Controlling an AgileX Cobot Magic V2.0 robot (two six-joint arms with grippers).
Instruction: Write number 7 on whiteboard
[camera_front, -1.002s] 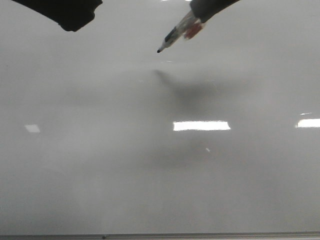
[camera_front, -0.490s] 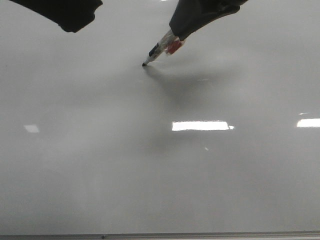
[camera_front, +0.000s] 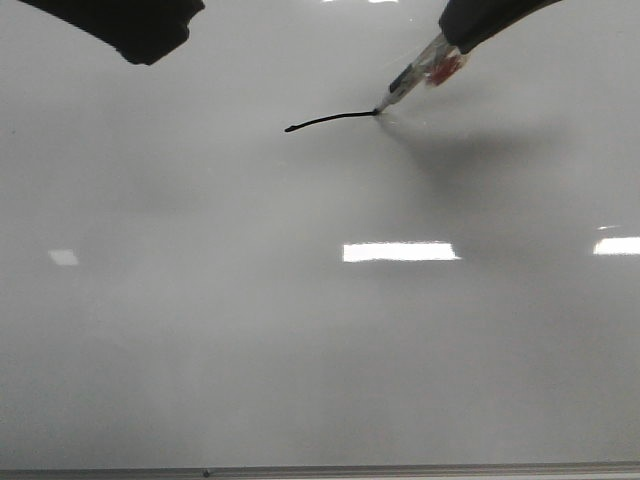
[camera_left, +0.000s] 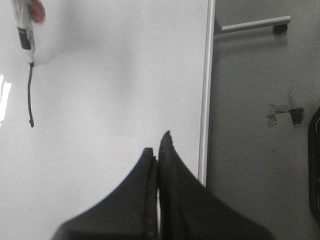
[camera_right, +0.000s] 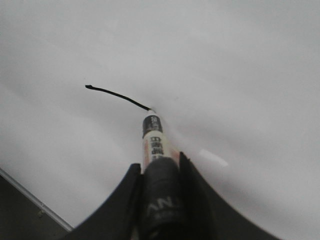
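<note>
The right gripper (camera_right: 159, 172) squeezes a light, stiff marker (camera_front: 415, 76), tip touching the slippery whiteboard (camera_front: 200, 350). The number 7 (camera_front: 330, 121) probably has only its top line. The left gripper (camera_left: 157, 155) is pinched empty.

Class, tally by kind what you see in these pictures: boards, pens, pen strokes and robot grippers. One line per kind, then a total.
Glossy pale grey-white whiteboard: 1
Clear-barrelled black marker pen: 1
Thin black curved marker stroke: 1
Black robot grippers: 2, the left gripper and the right gripper
Total: 5
</note>
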